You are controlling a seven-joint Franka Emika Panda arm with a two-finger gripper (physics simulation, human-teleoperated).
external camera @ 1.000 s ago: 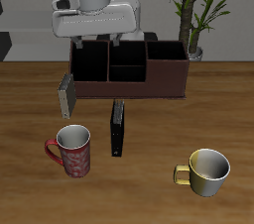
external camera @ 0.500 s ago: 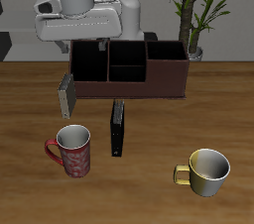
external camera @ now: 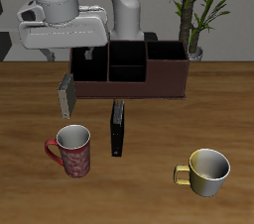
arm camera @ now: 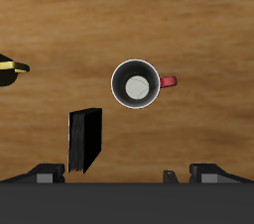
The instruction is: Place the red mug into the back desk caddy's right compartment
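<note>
Jaws spread wide and empty; gripper (arm camera: 127,174) hangs high above the table, looking straight down on the red mug (arm camera: 136,83), likely lining up for a descent. Red mug (external camera: 73,151) stands upright, forward of the back desk caddy (external camera: 129,70), near its left end, well apart from it. A black book (external camera: 117,127) lies between mug and caddy. Right compartment (external camera: 166,53) holds nothing visible. Since the earlier frames the arm has swung sideways from above the caddy toward the mug; table items unmoved.
</note>
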